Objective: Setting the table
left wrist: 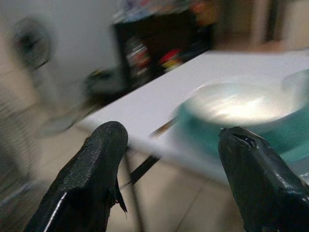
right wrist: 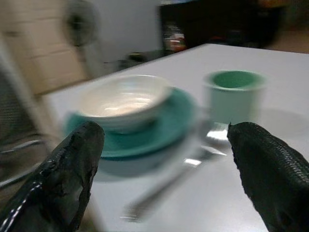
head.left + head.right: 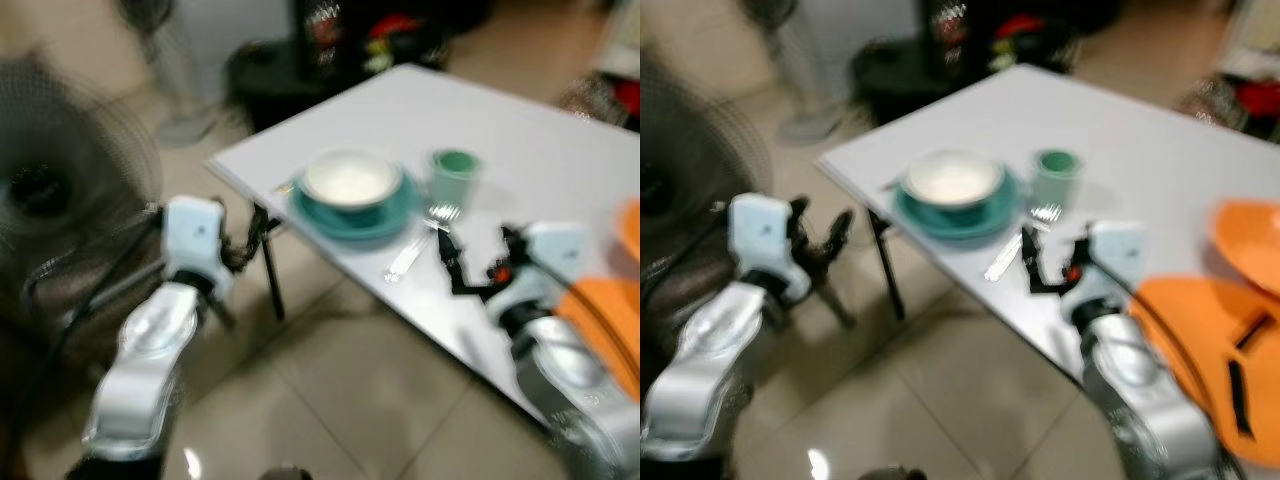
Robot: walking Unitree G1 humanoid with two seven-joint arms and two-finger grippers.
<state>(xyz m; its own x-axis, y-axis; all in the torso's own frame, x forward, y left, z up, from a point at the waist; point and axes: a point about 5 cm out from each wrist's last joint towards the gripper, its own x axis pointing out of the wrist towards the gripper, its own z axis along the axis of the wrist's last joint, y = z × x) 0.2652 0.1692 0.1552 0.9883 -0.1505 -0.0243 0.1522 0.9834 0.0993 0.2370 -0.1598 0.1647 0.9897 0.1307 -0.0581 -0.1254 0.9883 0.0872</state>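
Both end effectors, left and right, are open and empty; that fork looks thin and slippery, so pinch the handle.

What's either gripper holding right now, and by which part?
Nothing. The left gripper and right gripper both have jaws open and empty; the fork lies on the table before the right one.

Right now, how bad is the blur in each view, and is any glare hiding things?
Both eye views are motion-smeared; bowl, plate and cup remain recognisable. Left wrist view: bowl washed out by glare, background streaked, left gripper fairly sharp. Right wrist view: mild blur, fork smeared with shiny highlights, right gripper open.
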